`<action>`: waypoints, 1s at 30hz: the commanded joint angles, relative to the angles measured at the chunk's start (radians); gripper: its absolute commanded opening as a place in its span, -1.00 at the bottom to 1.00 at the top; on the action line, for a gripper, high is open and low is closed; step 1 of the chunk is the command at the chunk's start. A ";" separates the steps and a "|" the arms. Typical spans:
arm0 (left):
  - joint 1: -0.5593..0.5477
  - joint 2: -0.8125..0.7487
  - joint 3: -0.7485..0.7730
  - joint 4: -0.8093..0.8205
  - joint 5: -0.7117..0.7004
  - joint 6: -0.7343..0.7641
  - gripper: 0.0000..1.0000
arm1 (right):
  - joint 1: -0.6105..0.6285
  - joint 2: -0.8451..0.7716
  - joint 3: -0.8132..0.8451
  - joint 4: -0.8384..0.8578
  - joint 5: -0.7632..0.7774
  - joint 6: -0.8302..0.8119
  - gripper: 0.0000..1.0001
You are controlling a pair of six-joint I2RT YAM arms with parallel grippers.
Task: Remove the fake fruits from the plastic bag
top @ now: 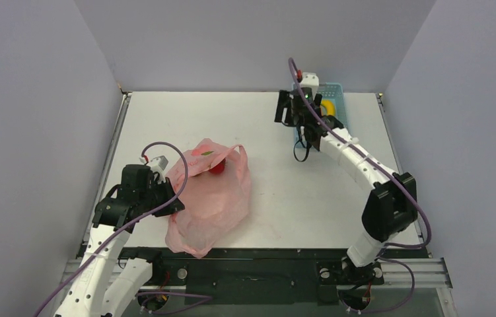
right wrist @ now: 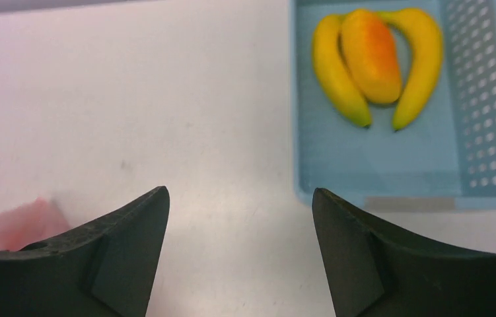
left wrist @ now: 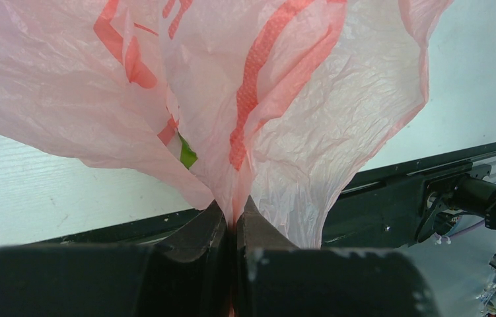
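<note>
A: Where is the plastic bag [top: 209, 205] found?

B: It is laid on the table [top: 284, 198], on the left half and toward the near edge. It is crumpled into a loose heap, with its handles turned toward the far side.

A: How is the left gripper [left wrist: 235, 214] set?

B: Its jaws are pressed together on a pinched fold of the bag's thin pink film. In the wrist view the film is seen fanning up and outward from between the fingers. In the top view the grip is placed at the bag's left side.

A: And the right gripper [right wrist: 240, 198]?

B: Its jaws are held wide apart, and nothing is caught between them. It is hung over bare table just left of the blue basket [right wrist: 483, 99], which is set at the far right corner, well apart from the bag.

A: What can be said of the fruits?

B: Three are seen lying in the basket: a banana [right wrist: 334, 72] on one side, a second banana [right wrist: 423, 59] on the other, and a mango [right wrist: 370, 53] lodged between them and touched by both. A red apple [top: 216, 168] is seen at the bag's mouth, under one handle. Whether it is covered by film cannot be told.
</note>
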 commanded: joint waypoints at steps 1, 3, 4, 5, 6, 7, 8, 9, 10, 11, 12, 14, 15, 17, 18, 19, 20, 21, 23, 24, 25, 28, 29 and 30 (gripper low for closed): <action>-0.004 -0.002 0.023 0.044 0.021 0.017 -0.98 | 0.121 -0.153 -0.310 0.279 -0.045 0.018 0.49; -0.004 0.000 0.023 0.044 0.023 0.019 -0.98 | 0.203 -0.229 -0.424 0.376 -0.054 -0.015 0.49; -0.005 0.001 0.024 0.044 0.026 0.019 -0.98 | 0.258 -0.253 -0.454 0.413 -0.054 -0.025 0.49; -0.004 0.001 0.023 0.044 0.026 0.019 -0.98 | 0.284 -0.288 -0.495 0.421 -0.053 -0.039 0.49; -0.004 0.001 0.023 0.044 0.026 0.019 -0.97 | 0.323 -0.304 -0.510 0.426 -0.055 -0.044 0.49; -0.005 0.001 0.024 0.044 0.026 0.020 -0.97 | 0.342 -0.334 -0.535 0.429 -0.060 -0.057 0.48; -0.004 0.000 0.024 0.044 0.028 0.019 -0.97 | 0.375 -0.350 -0.546 0.441 -0.073 -0.066 0.47; -0.004 -0.001 0.024 0.044 0.027 0.019 -0.98 | 0.411 -0.385 -0.571 0.450 -0.079 -0.087 0.47; -0.005 -0.001 0.024 0.044 0.026 0.019 -0.98 | 0.430 -0.403 -0.584 0.473 -0.087 -0.098 0.47; -0.005 0.001 0.023 0.045 0.026 0.020 -0.97 | 0.469 -0.432 -0.606 0.486 -0.091 -0.122 0.47; -0.004 0.000 0.024 0.046 0.027 0.019 -0.98 | 0.489 -0.442 -0.615 0.507 -0.096 -0.133 0.47; -0.004 0.001 0.024 0.046 0.027 0.020 -0.97 | 0.543 -0.456 -0.633 0.532 -0.091 -0.161 0.47; -0.003 0.001 0.024 0.045 0.026 0.019 -0.97 | 0.580 -0.456 -0.635 0.540 -0.074 -0.181 0.46; -0.004 -0.001 0.024 0.045 0.021 0.019 -0.98 | 0.638 -0.452 -0.643 0.568 -0.022 -0.204 0.46; -0.004 -0.004 0.023 0.044 0.019 0.017 -0.98 | 0.653 -0.444 -0.650 0.600 -0.013 -0.205 0.46; -0.004 -0.006 0.023 0.044 0.017 0.016 -0.98 | 0.674 -0.435 -0.652 0.620 -0.012 -0.190 0.46; -0.004 -0.007 0.024 0.044 0.017 0.015 -0.97 | 0.681 -0.409 -0.655 0.655 -0.017 -0.177 0.46; -0.005 -0.007 0.024 0.044 0.015 0.014 -0.97 | 0.696 -0.392 -0.655 0.673 -0.031 -0.146 0.44; -0.004 -0.004 0.024 0.045 0.014 0.014 -0.98 | 0.730 -0.332 -0.654 0.732 -0.017 -0.114 0.43; -0.004 0.000 0.024 0.045 0.015 0.014 -0.98 | 0.743 -0.283 -0.649 0.769 -0.005 -0.105 0.42; -0.004 0.001 0.024 0.046 0.015 0.014 -0.97 | 0.770 -0.255 -0.642 0.792 0.036 -0.103 0.42; -0.005 0.004 0.023 0.045 0.012 0.014 -0.97 | 0.804 -0.111 -0.575 0.795 0.167 -0.078 0.45; -0.004 0.004 0.023 0.045 0.011 0.013 -0.98 | 0.808 -0.084 -0.553 0.804 0.189 -0.076 0.46; -0.004 0.003 0.022 0.045 0.009 0.011 -0.97 | 0.812 -0.037 -0.544 0.813 0.239 -0.073 0.47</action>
